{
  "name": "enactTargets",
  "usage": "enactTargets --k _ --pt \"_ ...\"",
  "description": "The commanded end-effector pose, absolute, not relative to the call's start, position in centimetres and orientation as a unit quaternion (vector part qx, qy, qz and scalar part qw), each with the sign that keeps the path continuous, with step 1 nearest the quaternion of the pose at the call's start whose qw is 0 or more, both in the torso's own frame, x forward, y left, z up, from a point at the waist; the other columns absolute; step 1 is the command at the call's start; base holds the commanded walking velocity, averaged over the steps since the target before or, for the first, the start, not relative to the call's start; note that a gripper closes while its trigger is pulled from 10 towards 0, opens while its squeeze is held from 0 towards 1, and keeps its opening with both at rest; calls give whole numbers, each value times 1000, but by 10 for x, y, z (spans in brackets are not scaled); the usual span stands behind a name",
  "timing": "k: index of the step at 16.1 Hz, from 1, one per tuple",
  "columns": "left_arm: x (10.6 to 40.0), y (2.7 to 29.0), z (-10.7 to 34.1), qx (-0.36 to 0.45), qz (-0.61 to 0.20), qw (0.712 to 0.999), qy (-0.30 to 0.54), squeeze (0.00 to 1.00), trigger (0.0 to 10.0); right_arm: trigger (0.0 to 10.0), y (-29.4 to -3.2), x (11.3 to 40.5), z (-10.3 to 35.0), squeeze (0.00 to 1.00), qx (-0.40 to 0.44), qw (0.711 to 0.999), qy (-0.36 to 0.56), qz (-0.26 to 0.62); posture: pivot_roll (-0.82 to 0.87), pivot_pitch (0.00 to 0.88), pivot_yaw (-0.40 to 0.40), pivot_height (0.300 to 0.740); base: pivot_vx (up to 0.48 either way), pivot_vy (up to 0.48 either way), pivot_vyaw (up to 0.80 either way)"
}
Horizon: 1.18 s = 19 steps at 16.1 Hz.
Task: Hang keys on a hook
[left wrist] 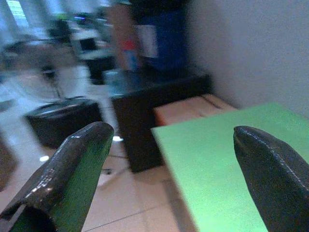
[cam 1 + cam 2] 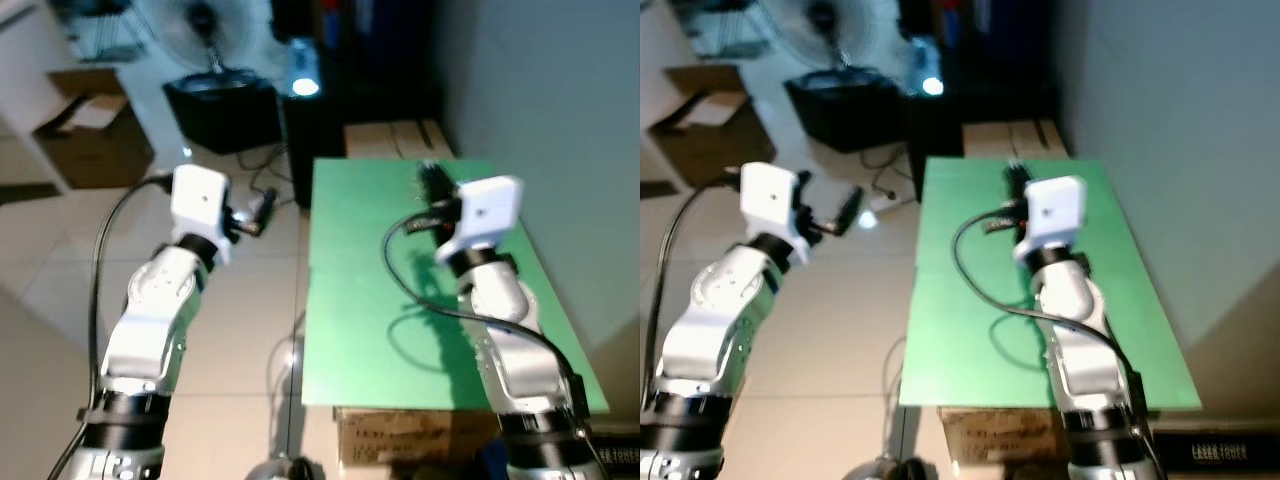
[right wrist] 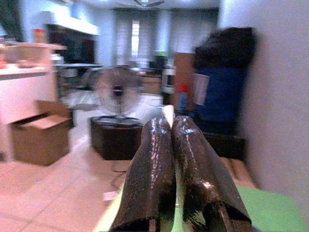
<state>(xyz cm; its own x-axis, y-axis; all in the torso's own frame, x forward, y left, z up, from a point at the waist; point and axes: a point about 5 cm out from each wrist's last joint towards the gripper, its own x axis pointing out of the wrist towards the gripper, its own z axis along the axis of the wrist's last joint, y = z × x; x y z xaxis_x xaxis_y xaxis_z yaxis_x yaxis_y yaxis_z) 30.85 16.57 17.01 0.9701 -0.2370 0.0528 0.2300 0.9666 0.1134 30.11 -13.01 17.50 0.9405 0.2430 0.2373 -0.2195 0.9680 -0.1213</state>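
A green tabletop (image 2: 350, 300) lies in front of me, beside a grey wall (image 2: 550, 100). My right gripper (image 2: 432, 186) hovers over the table's far end, its black fingers (image 3: 154, 164) pressed together and shut; I can make out nothing held between them. My left gripper (image 2: 256, 214) is raised over the tiled floor, left of the table's far corner, and points toward the table. In the left wrist view its fingers (image 1: 72, 164) stand wide apart, open, with nothing between them.
Beyond the table stand a dark cabinet (image 2: 320, 120) and a brown cardboard box (image 2: 395, 138). A fan (image 2: 205, 30) on a black base (image 2: 225, 110) and an open cardboard box (image 2: 90, 130) sit at the far left. Another carton (image 2: 410, 435) sits under the table's near edge.
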Motion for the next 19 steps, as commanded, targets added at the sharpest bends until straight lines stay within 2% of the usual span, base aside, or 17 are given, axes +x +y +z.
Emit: enactTargets --k 1,5,9,11,16,19 --pt "303 172 163 51 -88 994 -24 0 10000 10000 -126 303 182 0 -44 982 -127 136 -106 0 43 740 0 0 800" --pt "290 161 149 55 -79 995 -6 0 10000 10000 -114 308 173 0 -43 977 -98 183 -84 0 -9 740 0 0 800" --pt "277 173 137 61 -27 998 9 0 10000 10000 -114 302 155 0 -14 981 -61 182 -42 0 -65 740 0 0 800" --pt "269 170 131 98 -38 994 13 0 10000 10000 -119 297 140 0 -19 983 -39 177 -44 0 -66 740 0 0 800" --pt "283 155 132 102 -65 993 3 0 10000 10000 -128 289 130 0 -8 989 -27 148 -92 0 -21 740 0 0 800" --pt "281 152 133 104 -78 992 -3 0 10000 10000 -132 290 131 0 -6 990 -26 137 -84 0 -14 740 0 0 800"
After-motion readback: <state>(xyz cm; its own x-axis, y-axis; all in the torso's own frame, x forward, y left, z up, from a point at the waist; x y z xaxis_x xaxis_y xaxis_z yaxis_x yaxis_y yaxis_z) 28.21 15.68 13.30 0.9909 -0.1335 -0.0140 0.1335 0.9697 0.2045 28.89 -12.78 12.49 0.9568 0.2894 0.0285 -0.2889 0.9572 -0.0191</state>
